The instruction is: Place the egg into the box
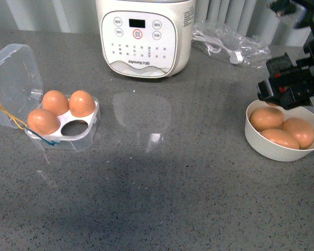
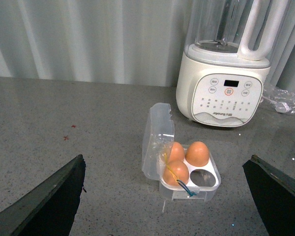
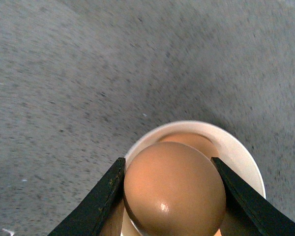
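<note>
My right gripper (image 3: 169,196) is shut on the egg (image 3: 174,189), a smooth orange-brown egg held just above the white bowl (image 3: 241,152). In the front view the right gripper (image 1: 285,94) hangs over the bowl's far rim at the right; the held egg shows just under its jaws. The box (image 1: 68,133), a clear plastic case with its lid open, stands at the left with three brown eggs and one empty hole (image 1: 75,126). It also shows in the left wrist view (image 2: 206,184). My left gripper (image 2: 167,196) is open and empty, well short of the box.
The white bowl (image 1: 269,149) holds three brown eggs. A white Joyoung cooker (image 1: 145,36) stands at the back centre. A clear bag with a white cable (image 1: 230,44) lies to its right. The grey speckled counter (image 1: 167,188) spans the space between box and bowl.
</note>
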{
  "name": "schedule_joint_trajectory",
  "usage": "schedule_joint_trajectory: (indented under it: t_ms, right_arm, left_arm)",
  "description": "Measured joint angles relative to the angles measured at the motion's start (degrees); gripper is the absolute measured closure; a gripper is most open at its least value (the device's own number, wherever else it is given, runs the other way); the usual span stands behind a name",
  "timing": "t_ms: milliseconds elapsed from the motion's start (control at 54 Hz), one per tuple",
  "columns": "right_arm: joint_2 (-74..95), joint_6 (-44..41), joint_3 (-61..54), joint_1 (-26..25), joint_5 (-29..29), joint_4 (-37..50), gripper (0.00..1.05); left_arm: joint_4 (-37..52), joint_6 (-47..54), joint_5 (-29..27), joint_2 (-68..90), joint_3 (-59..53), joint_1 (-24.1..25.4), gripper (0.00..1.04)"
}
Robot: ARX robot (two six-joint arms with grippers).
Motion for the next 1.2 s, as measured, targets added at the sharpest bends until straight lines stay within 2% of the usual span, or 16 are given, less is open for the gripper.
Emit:
schedule_joint_trajectory:
  t_ms: [352,611,815,1204]
  right_arm:
    - [1.2,-9.7,5.2,7.9,-11.5,3.9,0.61]
    - [8.4,-22.7,11.3,13.9,-18.5,2.5,0.62]
    - [13.7,-25.9,16.3,16.6,-23.2,6.1,0.62]
    - [22.7,-26.2,21.2,20.5,-26.1,4.9,0.62]
  left_arm:
    - [0.0,0.0,0.0,0.0,0.0,0.0,0.07]
    - [0.0,0.0,0.0,0.0,0.0,0.0,0.07]
    - [0.0,0.0,0.0,0.0,0.0,0.0,0.07]
    - [0.0,0.0,0.0,0.0,0.0,0.0,0.07]
